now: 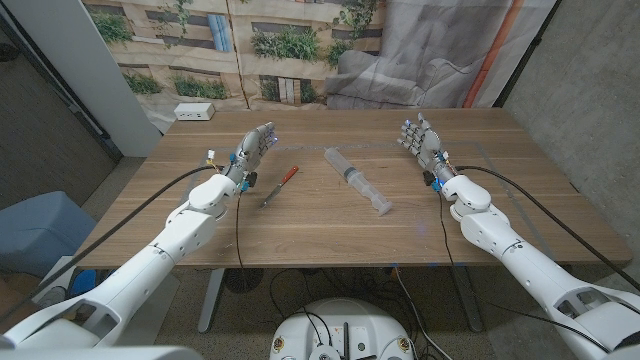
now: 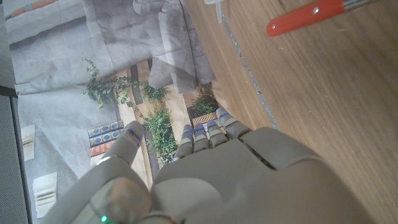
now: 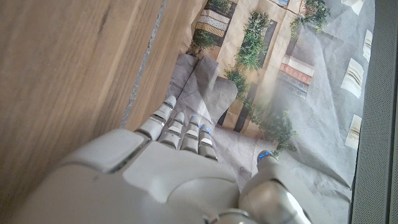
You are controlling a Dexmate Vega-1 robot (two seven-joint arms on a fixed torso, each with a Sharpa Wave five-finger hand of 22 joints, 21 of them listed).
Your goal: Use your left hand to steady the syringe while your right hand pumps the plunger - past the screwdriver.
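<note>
The left hand (image 1: 256, 146) is held on its edge above the wooden table (image 1: 330, 225), fingers straight and a little apart, with nothing in its grasp. In the left wrist view the same hand (image 2: 217, 180) shows its pale back, fingers reaching toward the printed backdrop of plants and buildings (image 2: 118, 93) behind the table. Just beside this hand, on the side toward the syringe, lies the slim screwdriver with a red handle and metal shaft (image 1: 281, 186) — its red handle (image 2: 305, 16) shows in the left wrist view too.

The right hand (image 1: 424, 142) is held likewise at the opposite side, fingers extended and spread, empty; its wrist view shows its back (image 3: 168, 174) over the table's far edge.

The clear plastic syringe with a long barrel and drawn-out plunger (image 1: 356, 180) lies flat on the table between the two hands, slanting, touched by neither. The screwdriver lies between it and the left hand, near the syringe yet apart. A small white box (image 1: 194, 112) sits at the table's far corner — well away from the syringe, beyond the left hand.
</note>
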